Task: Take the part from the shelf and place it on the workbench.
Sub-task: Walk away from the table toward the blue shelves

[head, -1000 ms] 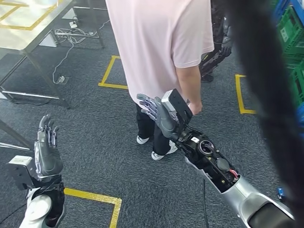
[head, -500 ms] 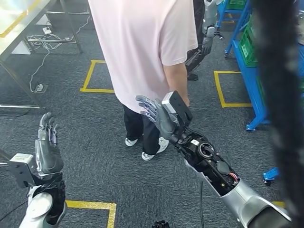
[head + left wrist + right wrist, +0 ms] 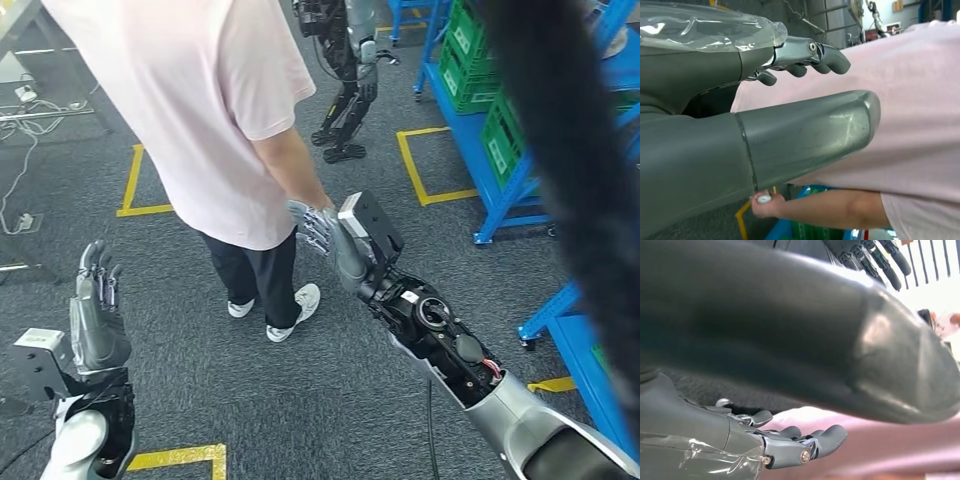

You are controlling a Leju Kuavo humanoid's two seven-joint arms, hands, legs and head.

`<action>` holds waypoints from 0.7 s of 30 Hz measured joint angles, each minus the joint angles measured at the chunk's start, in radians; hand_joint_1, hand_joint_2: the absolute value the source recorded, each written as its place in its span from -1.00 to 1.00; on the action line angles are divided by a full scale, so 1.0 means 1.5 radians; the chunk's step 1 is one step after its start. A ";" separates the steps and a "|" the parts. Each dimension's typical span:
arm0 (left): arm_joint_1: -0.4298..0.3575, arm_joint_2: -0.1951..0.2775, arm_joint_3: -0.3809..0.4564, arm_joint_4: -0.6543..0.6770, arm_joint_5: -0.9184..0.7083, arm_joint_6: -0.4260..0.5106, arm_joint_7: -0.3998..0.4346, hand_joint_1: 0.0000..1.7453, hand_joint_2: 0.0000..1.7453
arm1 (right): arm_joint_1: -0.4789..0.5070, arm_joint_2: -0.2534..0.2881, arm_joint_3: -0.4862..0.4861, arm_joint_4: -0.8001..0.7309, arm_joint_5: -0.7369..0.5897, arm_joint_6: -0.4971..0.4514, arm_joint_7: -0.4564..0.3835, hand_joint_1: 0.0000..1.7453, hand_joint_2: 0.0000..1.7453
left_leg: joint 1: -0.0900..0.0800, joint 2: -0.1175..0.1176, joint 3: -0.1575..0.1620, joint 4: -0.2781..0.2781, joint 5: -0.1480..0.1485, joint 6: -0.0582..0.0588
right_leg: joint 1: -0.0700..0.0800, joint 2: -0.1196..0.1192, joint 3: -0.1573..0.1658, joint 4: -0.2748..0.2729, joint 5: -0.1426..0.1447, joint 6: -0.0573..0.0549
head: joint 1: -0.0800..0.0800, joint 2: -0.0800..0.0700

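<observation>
My left hand (image 3: 94, 310) is raised at the lower left, fingers apart and pointing up, with nothing in it. My right hand (image 3: 324, 235) reaches forward at mid-picture, fingers spread and empty, close beside the forearm of a person (image 3: 189, 100) in a pink shirt. The left wrist view has my thumb and fingers (image 3: 810, 120) apart in front of that pink shirt. In that view the person's hand holds a small white object (image 3: 763, 198). The right wrist view gives my fingers (image 3: 802, 445) stretched out under the dark thumb. A blue shelf (image 3: 483, 170) with green crates (image 3: 464, 45) stands at the right.
The person stands directly ahead on the grey carpet, feet near my right hand. Another robot (image 3: 347, 60) stands at the back beside the shelf. Yellow tape squares (image 3: 411, 165) mark the floor. A dark blurred shape (image 3: 573, 150) covers the right side of the head view.
The whole picture has slid left, so the camera has turned right; the blue shelf and crates have come into view. Both hands keep the same open pose.
</observation>
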 joint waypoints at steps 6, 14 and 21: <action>-0.002 0.000 0.000 -0.001 0.000 0.000 0.000 -1.00 -1.00 | 0.001 0.000 0.000 0.000 0.000 -0.002 0.000 -1.00 -1.00 | -0.004 -0.043 0.094 -0.205 0.096 0.019 | 0.000 0.041 -0.004 0.001 0.004 0.007 | -0.007 0.000; -0.002 -0.002 0.000 -0.003 0.000 0.000 0.001 -1.00 -1.00 | 0.006 0.000 -0.003 -0.001 0.000 -0.004 0.000 -1.00 -1.00 | -0.003 0.008 0.109 -0.227 0.100 0.035 | -0.006 -0.012 -0.085 0.166 -0.080 0.035 | 0.006 0.000; -0.003 -0.004 0.000 -0.003 0.000 0.000 0.001 -1.00 -1.00 | 0.010 0.000 -0.003 -0.004 0.000 -0.005 0.001 -1.00 -1.00 | -0.004 0.050 0.118 -0.219 0.085 0.018 | -0.010 -0.057 0.000 0.016 -0.010 0.039 | 0.012 0.000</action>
